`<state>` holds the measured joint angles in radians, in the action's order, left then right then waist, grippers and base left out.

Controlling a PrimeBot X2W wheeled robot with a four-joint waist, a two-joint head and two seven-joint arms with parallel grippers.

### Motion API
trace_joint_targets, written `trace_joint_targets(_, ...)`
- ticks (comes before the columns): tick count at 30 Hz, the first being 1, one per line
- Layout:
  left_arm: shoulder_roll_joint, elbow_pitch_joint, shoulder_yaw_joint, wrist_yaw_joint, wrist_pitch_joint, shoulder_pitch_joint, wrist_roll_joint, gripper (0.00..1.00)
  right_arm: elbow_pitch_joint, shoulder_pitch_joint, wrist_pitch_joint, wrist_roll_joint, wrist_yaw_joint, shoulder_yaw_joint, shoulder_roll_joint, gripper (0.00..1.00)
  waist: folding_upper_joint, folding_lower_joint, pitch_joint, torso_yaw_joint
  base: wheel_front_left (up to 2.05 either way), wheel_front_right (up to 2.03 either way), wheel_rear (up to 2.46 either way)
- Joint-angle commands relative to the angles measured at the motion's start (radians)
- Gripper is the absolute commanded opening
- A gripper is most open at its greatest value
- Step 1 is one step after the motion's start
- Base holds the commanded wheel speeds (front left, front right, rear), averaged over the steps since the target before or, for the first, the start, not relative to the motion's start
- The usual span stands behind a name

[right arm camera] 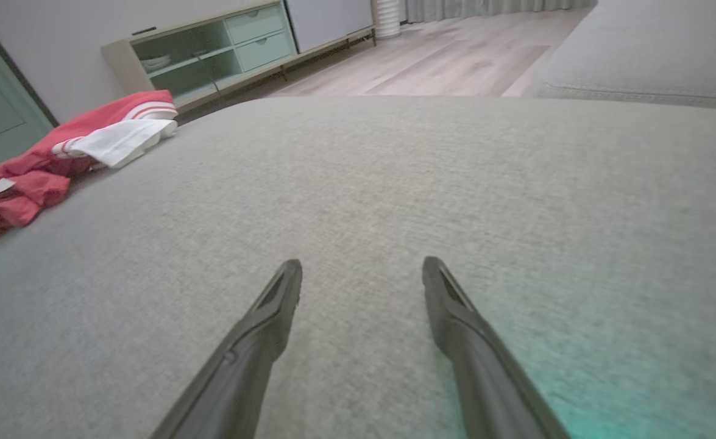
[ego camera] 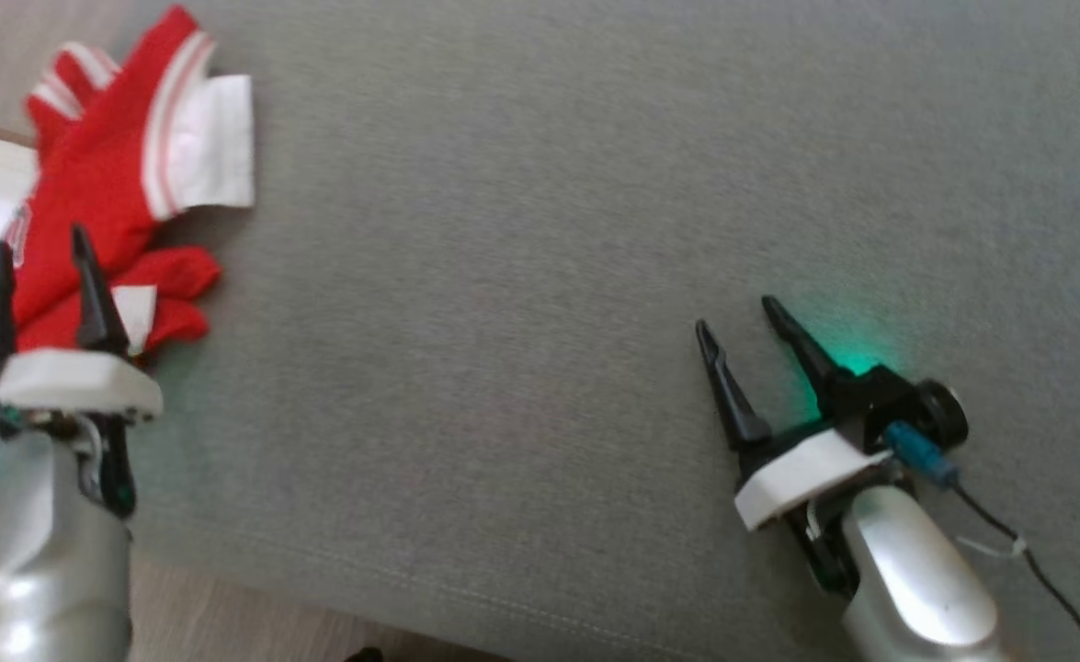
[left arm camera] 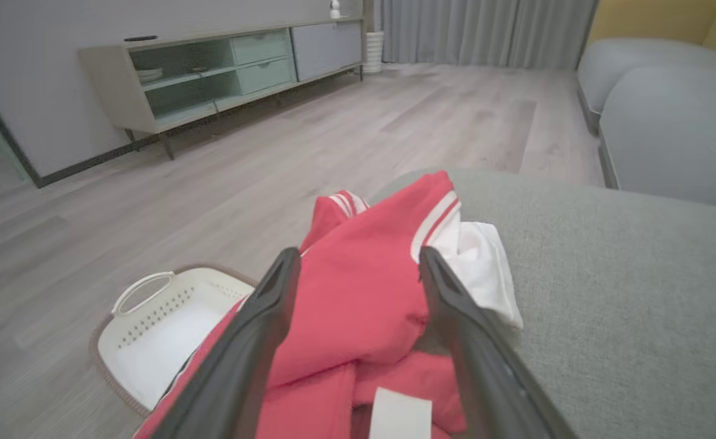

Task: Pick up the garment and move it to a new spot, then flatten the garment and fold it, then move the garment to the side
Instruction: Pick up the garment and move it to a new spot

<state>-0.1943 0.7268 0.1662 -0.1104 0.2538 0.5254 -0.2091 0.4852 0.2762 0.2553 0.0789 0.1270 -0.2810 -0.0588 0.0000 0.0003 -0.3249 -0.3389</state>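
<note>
Jersey (ego camera: 108, 175) bunched at the cushion's (ego camera: 540, 276) left edge; left tool (ego camera: 38, 244), spread wide, should pinch a thick red fold; right tool (ego camera: 735, 314) wide, empty

One garment (ego camera: 98, 184), one basket (left arm camera: 169, 305), two tools (ego camera: 39, 241) (ego camera: 735, 314), one cabinet (left arm camera: 223, 67).

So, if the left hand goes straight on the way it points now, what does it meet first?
Most likely the red garment, lying just ahead of the open left hand; depth is unclear.
</note>
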Motion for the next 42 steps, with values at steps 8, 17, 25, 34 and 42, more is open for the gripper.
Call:
trace_joint_targets(8,-0.126,0.236,-0.072,-0.018,-0.02,0.175,0.028,1.0,-0.051,0.052,0.006,-0.005,0.004,-0.011,-0.015,1.0,0.0,-0.0003,-0.106,0.107,0.0,0.0,0.0)
trace_joint_targets(17,-0.155,0.329,-0.087,0.103,0.004,0.258,0.069,1.0,-0.061,0.07,0.006,-0.008,0.004,-0.001,-0.017,1.0,0.0,-0.0003,-0.147,0.129,0.0,0.0,0.0)
trace_joint_targets(25,-0.157,0.282,-0.086,0.133,0.008,0.301,0.07,0.0,-0.052,0.088,0.006,0.008,0.004,0.005,-0.012,1.0,0.0,-0.0003,-0.155,0.137,0.0,0.0,0.0)
trace_joint_targets(34,-0.134,-0.119,-0.125,0.063,0.008,0.336,0.103,0.0,-0.039,0.07,0.006,0.048,0.004,0.033,0.002,1.0,0.0,-0.0003,-0.053,0.155,0.0,0.0,0.0)
trace_joint_targets(42,-0.048,-0.314,-0.254,-0.003,0.008,0.387,0.085,0.0,-0.051,0.036,0.006,0.155,0.004,-0.005,0.008,1.0,0.0,-0.0003,0.064,0.257,0.0,0.0,0.0)
